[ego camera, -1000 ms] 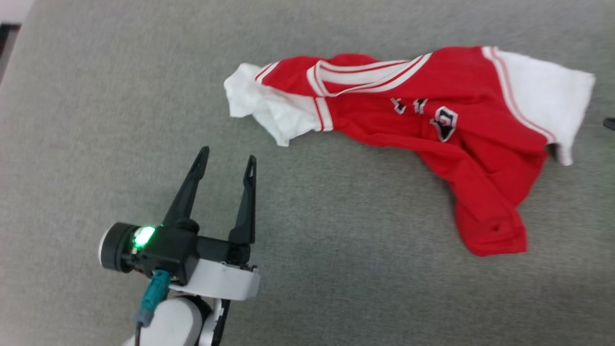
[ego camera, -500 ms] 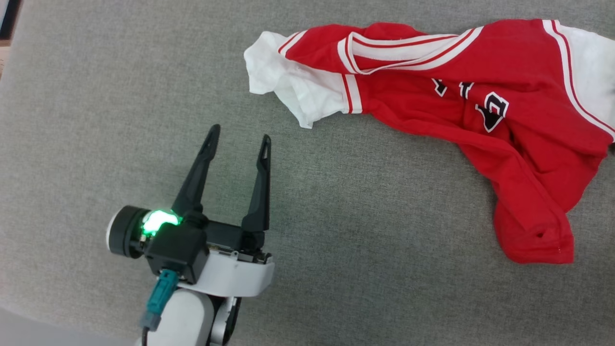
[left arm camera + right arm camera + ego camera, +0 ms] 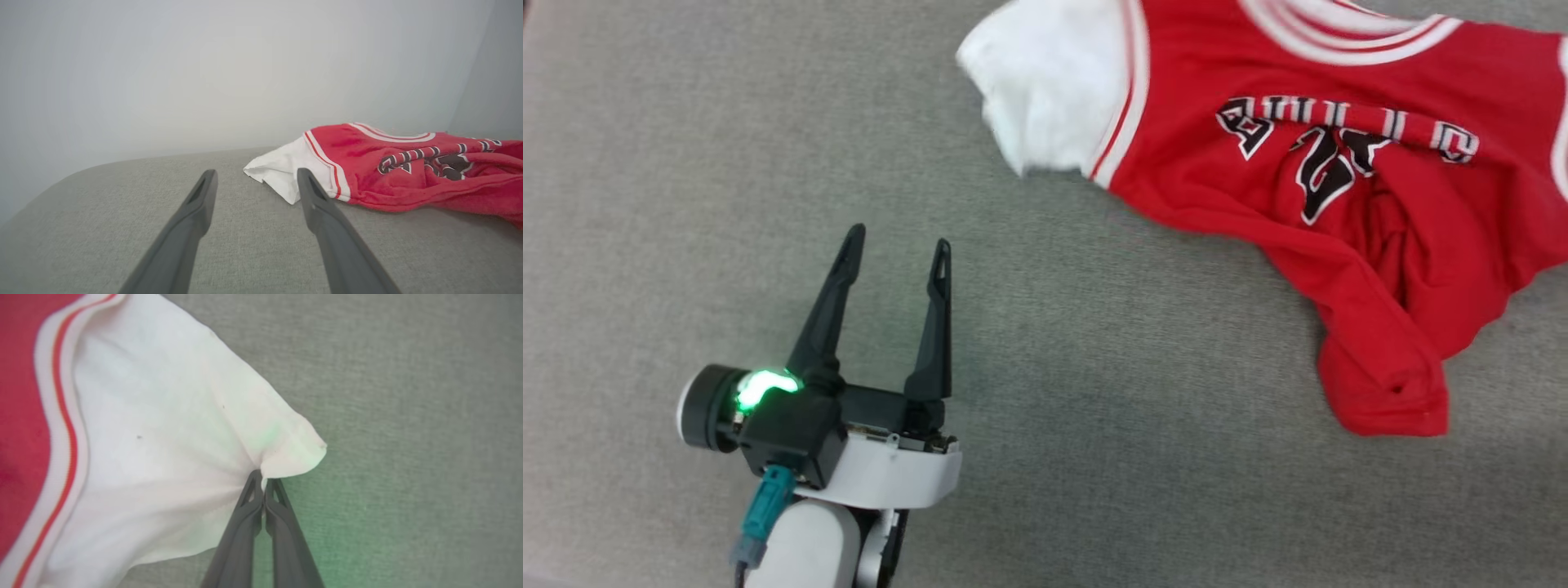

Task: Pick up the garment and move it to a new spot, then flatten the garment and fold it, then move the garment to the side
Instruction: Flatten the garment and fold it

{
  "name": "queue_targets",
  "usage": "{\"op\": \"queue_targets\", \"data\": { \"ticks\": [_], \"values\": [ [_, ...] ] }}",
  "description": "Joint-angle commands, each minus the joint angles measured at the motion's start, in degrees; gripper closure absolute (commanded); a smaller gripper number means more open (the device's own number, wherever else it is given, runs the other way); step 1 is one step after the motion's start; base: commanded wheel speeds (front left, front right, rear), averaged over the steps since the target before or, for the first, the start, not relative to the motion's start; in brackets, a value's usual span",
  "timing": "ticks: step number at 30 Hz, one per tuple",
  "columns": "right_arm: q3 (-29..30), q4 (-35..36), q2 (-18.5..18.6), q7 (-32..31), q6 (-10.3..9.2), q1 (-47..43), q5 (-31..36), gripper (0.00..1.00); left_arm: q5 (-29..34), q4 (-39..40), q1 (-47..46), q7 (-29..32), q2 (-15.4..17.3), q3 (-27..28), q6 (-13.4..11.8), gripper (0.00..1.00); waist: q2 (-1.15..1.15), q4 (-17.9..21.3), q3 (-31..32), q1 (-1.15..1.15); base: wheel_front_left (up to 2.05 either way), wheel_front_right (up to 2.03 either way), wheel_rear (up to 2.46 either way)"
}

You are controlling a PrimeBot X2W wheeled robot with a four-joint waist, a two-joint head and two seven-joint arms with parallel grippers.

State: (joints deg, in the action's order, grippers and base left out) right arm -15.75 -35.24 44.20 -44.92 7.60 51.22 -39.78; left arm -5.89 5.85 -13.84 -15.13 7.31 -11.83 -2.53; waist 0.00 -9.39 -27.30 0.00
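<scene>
Grey woven surface lies under everything in the head view. At the lower left of that frame sits the left gripper, its 2 dark fingers spread wide with nothing between them. A green light glows on its wrist housing. Bare grey separates it from the garment, which sprawls across the upper right, well apart from the fingertips. A white sleeve is the garment's leftmost part and is bordered by a white-and-red stripe. Next comes the red body with a black print edged in white; it is probably lettering, but blur keeps me from reading it. A rumpled red fold reaches toward the lower right.

In the left wrist view the left gripper raises its 2 fingers from the bottom edge, parted, with grey surface between them. Right of centre the garment lies on the surface. Its white sleeve corner is nearest the right-hand finger, and its red body stretches to the right edge.

In the right wrist view the garment shows its red body along the left edge. A striped band follows, then the white sleeve across the middle. At bottom centre the right gripper is pinched closed on the sleeve's edge near its corner, and the cloth gathers in creases at the tips. Grey surface takes the right side.
</scene>
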Motion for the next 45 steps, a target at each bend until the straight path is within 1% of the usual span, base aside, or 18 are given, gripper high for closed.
{"op": "queue_targets", "data": {
  "ticks": [1, 4, 12, 13, 14, 15, 18, 20, 22, 26, 28, 30, 32, 37, 39, 41, 43, 45],
  "values": [
    [0.0, -0.9, 0.3, 0.0, -0.20, -1.7, -0.5, 1.00, 0.5, 0.0, 0.3, 0.0, -0.1, 0.4, 0.2, 0.00, 0.00, 0.7, 0.1, 0.00, 0.00, 0.00, 0.00],
    [0.6, -1.0, 1.3, 1.7, -0.19, -2.5, -0.4, 1.00, 1.1, 0.0, 0.4, 0.0, -0.2, 1.2, 1.0, 0.00, 0.00, 1.6, 0.2, 0.00, 0.00, 0.00, 0.00],
    [1.0, -1.4, 1.2, 7.3, -0.17, -2.5, 0.8, 1.00, 2.2, -0.5, -0.2, 0.0, 0.0, 1.9, 3.3, 0.00, 0.00, 3.4, 0.4, 0.00, 0.00, 0.00, 0.00],
    [1.1, -1.4, 1.0, 9.1, -0.17, -2.1, 1.3, 0.88, 2.4, -0.8, -0.6, 0.0, 0.3, 1.9, 3.6, 0.00, 0.00, 3.7, 0.5, 0.00, 0.00, 0.00, 0.00],
    [1.3, -1.4, 0.8, 10.8, -0.17, -1.8, 1.7, 0.18, 2.7, -1.0, -1.2, 0.0, 0.8, 1.9, 4.1, 0.00, 0.00, 4.0, 0.5, 0.00, 0.00, 0.00, 0.00],
    [1.2, -1.5, 0.4, 12.5, -0.17, -1.7, 2.0, 0.00, 2.7, -1.3, -1.8, 0.0, 1.1, 1.8, 4.7, 0.00, 0.00, 4.3, 0.7, 0.00, 0.00, 0.00, 0.00],
    [1.4, -0.5, 0.6, 18.3, -0.16, -2.5, 2.5, 0.00, 3.5, -2.8, -4.7, 0.0, 3.1, 1.1, 6.5, 0.00, 0.00, 5.2, 1.3, 0.00, 0.00, 0.00, 0.00],
    [2.2, 0.5, 1.2, 23.6, -0.17, -3.6, 3.0, 0.00, 4.0, -4.5, -7.4, 0.0, 4.7, 0.2, 7.7, 0.00, 0.00, 5.9, 1.6, 0.00, 0.00, 0.00, 0.00],
    [3.1, 1.9, 0.8, 28.9, -0.16, -5.2, 3.3, 0.00, 3.7, -6.5, -11.2, 0.5, 6.6, -0.6, 8.7, 0.00, 0.00, 7.0, 1.9, 0.00, 0.00, 0.00, 0.00],
    [2.9, 7.2, -0.9, 37.0, -0.15, -9.4, 1.3, 0.00, 2.2, -12.0, -20.4, 4.5, 11.2, -3.3, 9.8, 0.00, 0.00, 10.4, 1.8, 0.00, 0.00, 0.00, 0.00],
    [2.9, 10.7, -2.3, 40.0, -0.16, -11.4, 0.2, 0.00, 1.5, -15.9, -25.6, 7.4, 14.4, -6.0, 10.0, 0.00, 0.00, 12.7, 1.4, 0.00, 0.00, 0.00, 0.00],
    [2.1, 14.4, -4.1, 42.4, -0.15, -13.5, -0.1, 0.00, -1.7, -20.1, -30.7, 10.5, 17.0, -10.3, 10.0, 0.00, 0.00, 15.2, 0.8, 0.00, 0.00, 0.00, 0.00],
    [2.2, 17.8, -6.3, 44.9, -0.15, -15.0, -0.4, 0.00, -5.3, -24.4, -36.3, 13.8, 20.6, -15.1, 10.0, 0.00, 0.00, 17.8, 0.0, 0.00, 0.00, 0.00, 0.00],
    [2.2, 22.7, -12.0, 50.9, -0.16, -16.9, 1.3, 0.00, -18.6, -34.6, -48.1, 24.9, 25.5, -24.6, 10.0, 0.00, 0.00, 24.3, -2.5, 0.00, 0.00, 0.00, 0.00],
    [1.9, 23.9, -13.7, 52.6, -0.16, -17.0, 2.4, 0.00, -26.1, -38.3, -51.0, 31.3, 26.2, -27.0, 10.0, 0.00, 0.00, 26.5, -3.3, 0.00, 0.00, 0.00, 0.00],
    [1.4, 24.8, -15.3, 54.1, -0.16, -17.0, 3.0, 0.00, -32.1, -40.6, -54.2, 37.9, 27.7, -29.0, 10.0, 0.00, 0.00, 28.7, -4.1, 0.00, 0.00, 0.00, 0.00],
    [1.3, 24.9, -16.6, 55.2, -0.16, -17.1, 3.4, 0.00, -36.3, -42.3, -56.8, 43.3, 29.6, -30.6, 10.0, 0.00, 0.00, 30.6, -4.8, 0.00, 0.00, 0.00, 0.00],
    [1.1, 24.5, -17.4, 55.8, -0.15, -17.5, 3.7, 0.00, -39.6, -43.9, -59.0, 47.3, 30.6, -31.5, 10.0, 0.00, 0.00, 32.0, -5.6, 0.00, 0.00, 0.00, 0.00]
  ]
}}
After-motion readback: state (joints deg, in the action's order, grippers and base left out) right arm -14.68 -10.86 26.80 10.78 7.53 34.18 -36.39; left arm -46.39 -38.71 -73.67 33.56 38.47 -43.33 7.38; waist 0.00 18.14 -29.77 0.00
